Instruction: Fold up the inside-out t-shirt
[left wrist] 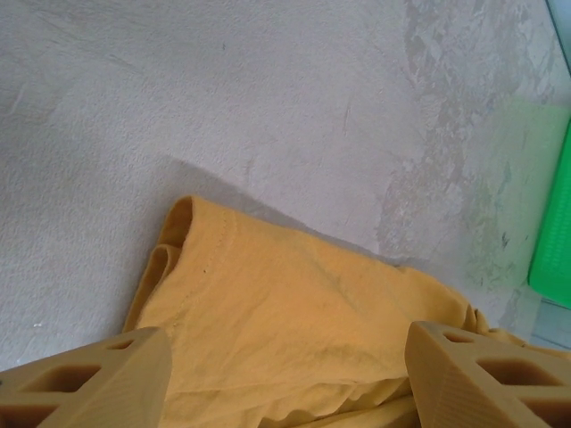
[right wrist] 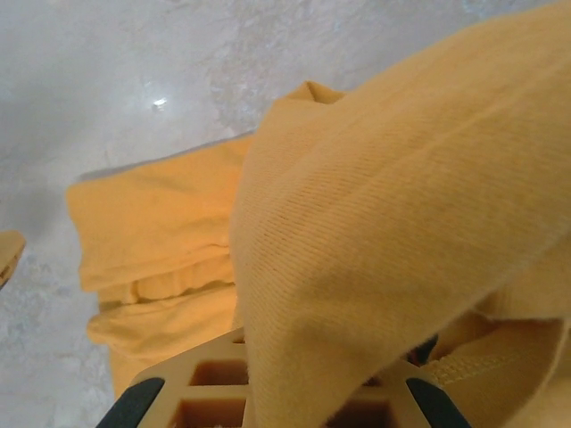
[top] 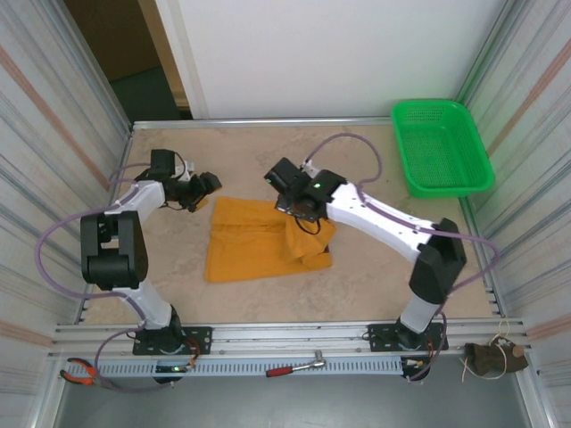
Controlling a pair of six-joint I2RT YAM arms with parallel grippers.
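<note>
The right end effector (top: pixel 302 212), clamped on a fold of the t-shirt (top: pixel 245 251) draped over it, may drag the whole garment, as the left end effector (top: pixel 209 185), fingers spread beside its corner, pins nothing.

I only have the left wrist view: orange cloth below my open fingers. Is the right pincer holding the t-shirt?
Observer: Yes. The right pincer is shut on the t-shirt, with a fold draped over it.
Operator: Which part is it holding up?
Observer: The right side, bunched and raised; the rest lies flat on the table.
Operator: Where does my left pincer sit relative to the whole shirt?
Observer: The left pincer hovers open by the shirt's far left corner.
</note>
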